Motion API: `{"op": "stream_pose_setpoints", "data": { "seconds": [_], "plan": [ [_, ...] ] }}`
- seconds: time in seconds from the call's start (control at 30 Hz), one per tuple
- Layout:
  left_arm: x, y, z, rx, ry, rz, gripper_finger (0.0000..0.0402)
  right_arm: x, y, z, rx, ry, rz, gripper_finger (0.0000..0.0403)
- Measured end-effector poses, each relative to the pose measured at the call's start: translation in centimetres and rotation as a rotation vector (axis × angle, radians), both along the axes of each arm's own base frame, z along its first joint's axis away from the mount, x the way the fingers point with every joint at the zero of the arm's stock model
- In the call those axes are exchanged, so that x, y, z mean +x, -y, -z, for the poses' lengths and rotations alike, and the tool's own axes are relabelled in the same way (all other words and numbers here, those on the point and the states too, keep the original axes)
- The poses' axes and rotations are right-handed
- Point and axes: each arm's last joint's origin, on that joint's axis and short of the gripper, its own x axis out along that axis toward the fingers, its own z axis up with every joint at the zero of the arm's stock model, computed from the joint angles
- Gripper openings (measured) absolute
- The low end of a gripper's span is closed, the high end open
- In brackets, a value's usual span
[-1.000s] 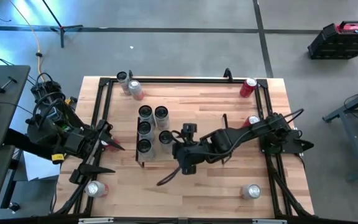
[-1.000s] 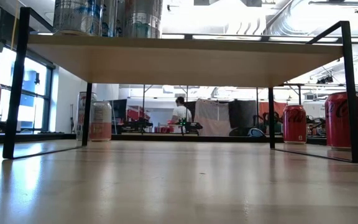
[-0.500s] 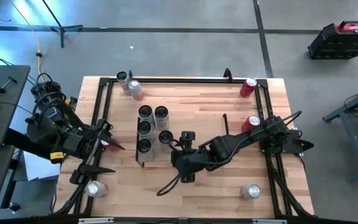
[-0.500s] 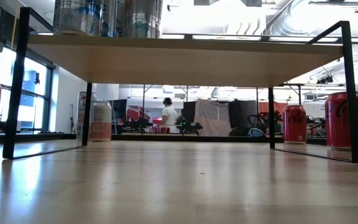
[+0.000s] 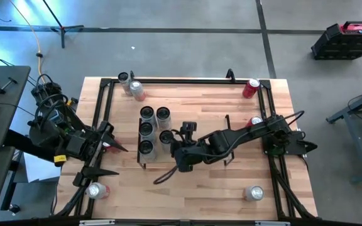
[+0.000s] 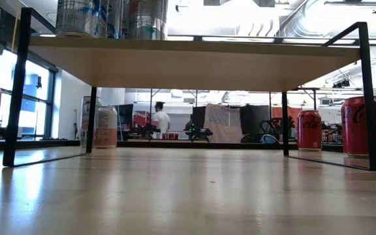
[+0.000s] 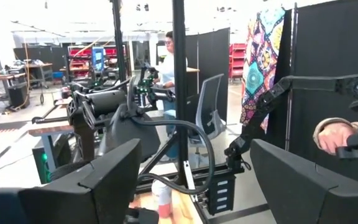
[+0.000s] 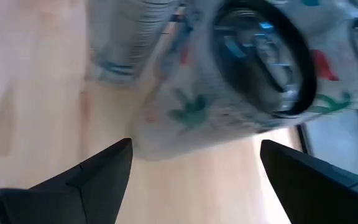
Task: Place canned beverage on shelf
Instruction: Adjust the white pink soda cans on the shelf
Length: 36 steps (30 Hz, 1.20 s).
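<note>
The shelf (image 5: 157, 153) is a low light-wood board on black wire frames, about the table's middle; the low view shows its underside (image 6: 194, 65). Several silver cans stand upright on it, the nearest to my right gripper a white patterned can (image 5: 166, 137), also close in the right wrist view (image 8: 229, 93). My right gripper (image 5: 172, 154) hovers open over the shelf, just right of the cans, slanting down at this can, its fingers (image 8: 92, 177) short of it. My left gripper (image 5: 105, 157) waits open and level at the table's left edge (image 7: 194, 180).
Loose cans stand on the table: two at the far left (image 5: 131, 85), a red one by the left gripper (image 5: 109, 145), one near left (image 5: 97, 190), red ones at the far right (image 5: 251, 88) and by the right arm (image 5: 254, 122), one near right (image 5: 254, 193). Black rails edge the table.
My right gripper has edged a little toward the cans on the shelf and stays open. The can nearest this gripper has shifted slightly; the others on the shelf have not moved. A person in the room behind the table has walked toward the left of the low view.
</note>
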Motion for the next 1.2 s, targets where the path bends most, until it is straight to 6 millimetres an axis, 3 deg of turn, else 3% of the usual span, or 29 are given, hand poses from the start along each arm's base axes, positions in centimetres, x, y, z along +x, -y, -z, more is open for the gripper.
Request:
{"op": "stream_pose_setpoints", "data": {
  "seconds": [0.47, 1.0, 1.2],
  "plan": [
    [0.0, 0.0, 0.0, 0.015, 0.005, -0.002, 0.0291, -0.5, -2.5, 0.4, 0.171, 0.019, 0.004, 0.0339],
    [0.0, 0.0, -0.1, -0.002, 0.006, 0.0, 0.0291, 0.7, 0.2, 0.2, 0.079, 0.038, 0.036, 0.0339],
    [0.0, 0.0, 0.0, 0.0, 0.005, 0.0, 0.0291, 0.5, 0.2, 0.2, 0.107, 0.056, 0.092, 0.0339]
  ]
}}
